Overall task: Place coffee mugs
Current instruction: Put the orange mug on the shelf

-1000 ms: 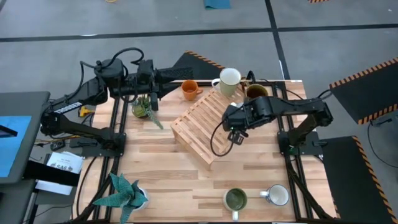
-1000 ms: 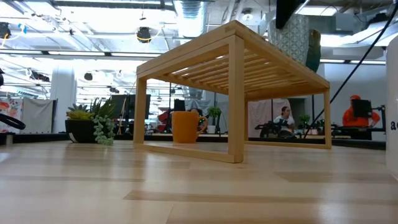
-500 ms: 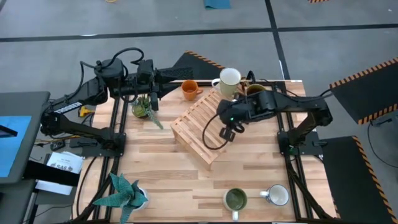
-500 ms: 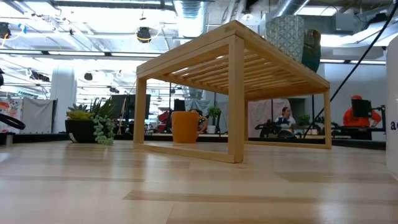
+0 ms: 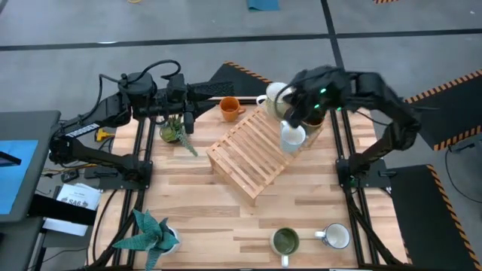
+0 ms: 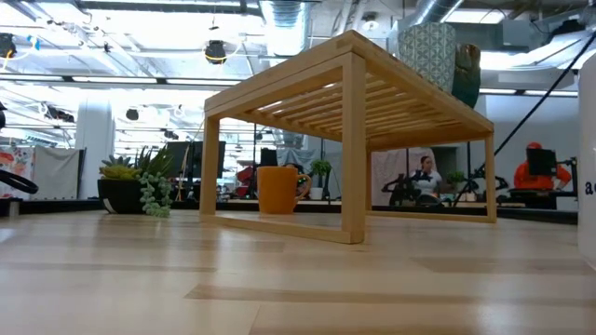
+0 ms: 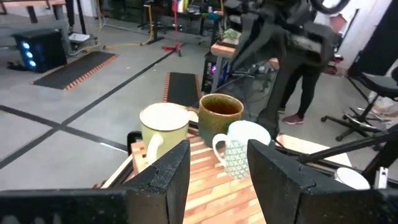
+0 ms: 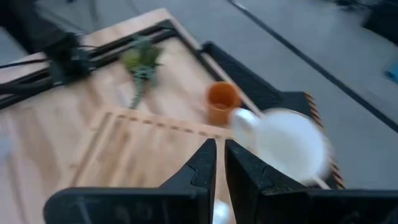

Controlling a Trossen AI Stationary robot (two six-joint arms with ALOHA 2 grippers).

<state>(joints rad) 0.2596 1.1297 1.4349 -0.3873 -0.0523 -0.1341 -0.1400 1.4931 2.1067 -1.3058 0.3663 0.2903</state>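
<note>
The right gripper (image 5: 295,120) hangs above the wooden rack's (image 5: 248,150) far right corner, fingers nearly together and holding nothing. Three mugs stand there: cream-white mug (image 5: 278,93), dark brown mug (image 7: 219,111), pale bluish-white mug (image 5: 292,137). The orange mug (image 5: 230,108) sits at the table's (image 5: 203,218) far edge, beside the left gripper (image 5: 186,120), whose fingers spread apart.

cream-white mug (image 8: 291,144) motion-blurred, dark brown mug (image 5: 313,114) partly hidden by right arm (image 5: 361,86)
</note>
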